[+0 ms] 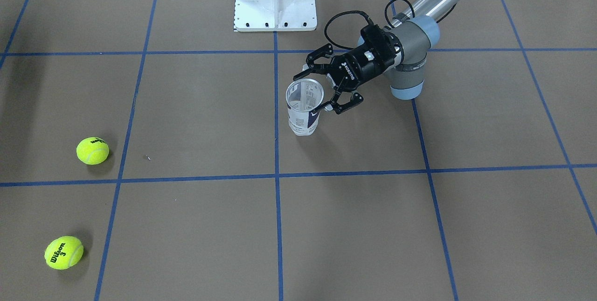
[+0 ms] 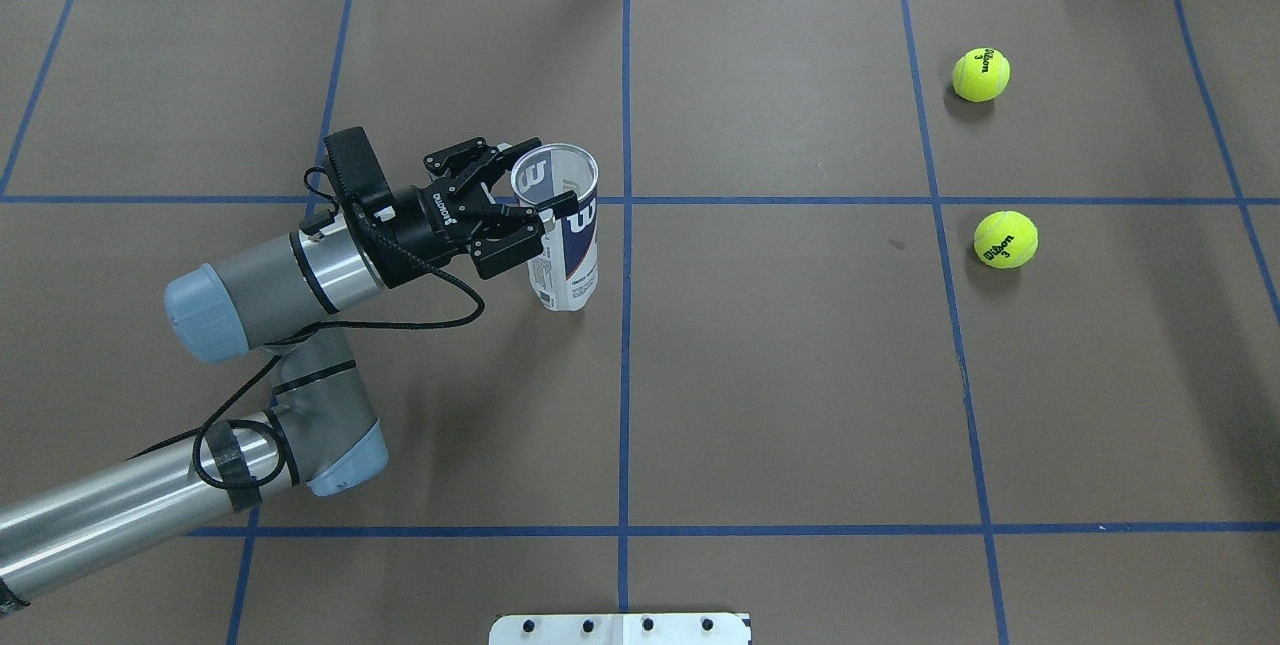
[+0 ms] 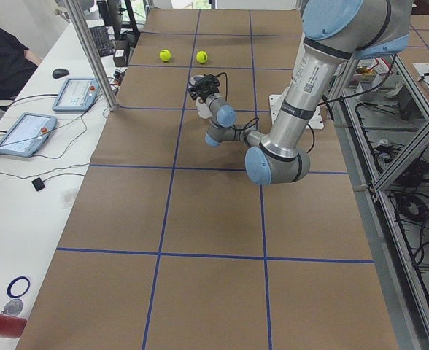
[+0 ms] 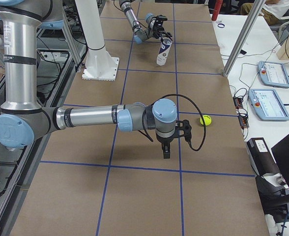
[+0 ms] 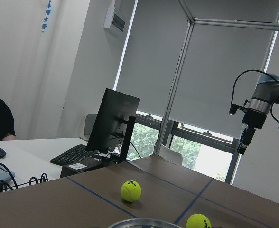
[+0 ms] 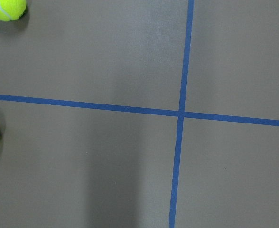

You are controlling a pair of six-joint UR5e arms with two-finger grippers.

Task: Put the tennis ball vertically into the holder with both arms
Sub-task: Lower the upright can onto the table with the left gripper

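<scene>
The holder (image 1: 303, 116), a clear can with a white and navy label, stands upright near the table's middle line (image 2: 568, 265). My left gripper (image 1: 310, 92) reaches in sideways at its upper part, one finger against each side just below the silver rim (image 5: 139, 222). Two yellow tennis balls (image 2: 981, 74) (image 2: 1006, 239) lie on the table far to the right. My right gripper (image 4: 166, 150) hangs pointing down, high above the table near the balls. It is small in the left wrist view (image 5: 242, 141), and I cannot tell whether it is open or shut.
The white pedestal base (image 1: 275, 0) stands at the robot's edge of the table. Blue tape lines (image 6: 180, 114) cross the brown table cover. Metal posts (image 4: 238, 39), tablets (image 3: 72, 93) and a seated person (image 3: 3, 55) are along the far side table.
</scene>
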